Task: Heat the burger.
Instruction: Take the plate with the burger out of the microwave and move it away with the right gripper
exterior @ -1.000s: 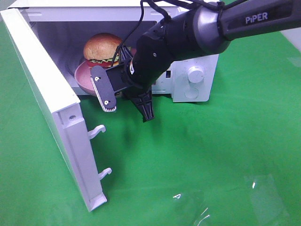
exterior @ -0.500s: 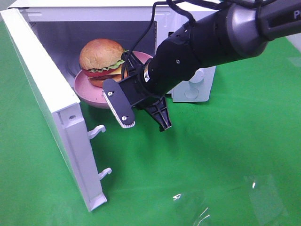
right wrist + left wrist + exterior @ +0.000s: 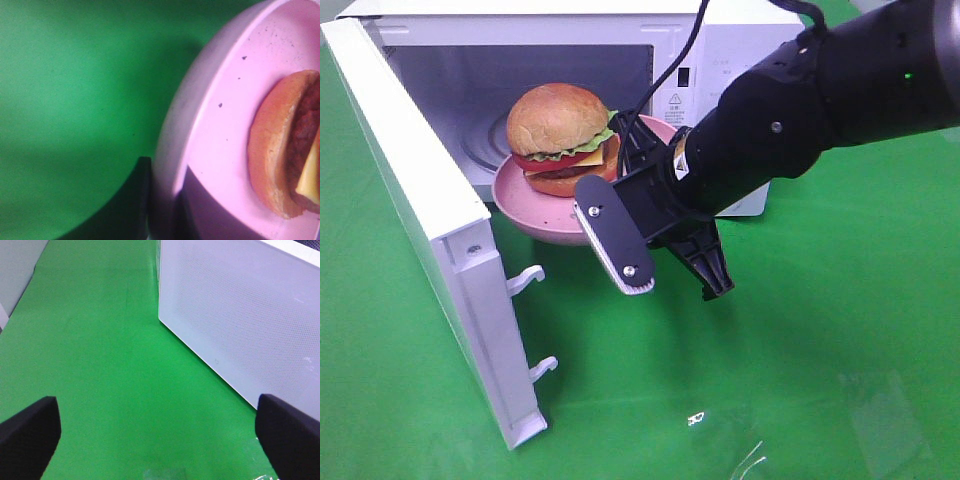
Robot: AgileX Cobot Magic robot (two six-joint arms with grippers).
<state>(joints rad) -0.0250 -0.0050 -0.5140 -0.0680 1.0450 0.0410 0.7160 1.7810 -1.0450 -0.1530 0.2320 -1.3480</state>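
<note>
The burger [image 3: 560, 125], with tan bun, lettuce, tomato and cheese, sits on a speckled pink plate [image 3: 535, 205] at the mouth of the open white microwave [image 3: 720, 50]. The plate is partly outside the cavity, above the green cloth. My right gripper [image 3: 678, 285] is at the plate's right rim. In the right wrist view the plate rim [image 3: 200, 115] runs between the dark fingers [image 3: 137, 200], with the burger [image 3: 285, 150] just beyond. My left gripper [image 3: 160, 440] is open and empty, beside a white wall of the microwave [image 3: 240, 315]. It is not in the exterior view.
The microwave door [image 3: 410, 180] swings open to the left, with two latch hooks [image 3: 530, 275] on its edge. The control panel with a knob [image 3: 745, 200] is mostly behind my right arm. Green cloth [image 3: 820, 350] covers the table.
My right gripper has moved out of the microwave toward the front right. The plate and burger came with it, from deep in the cavity to its mouth.
</note>
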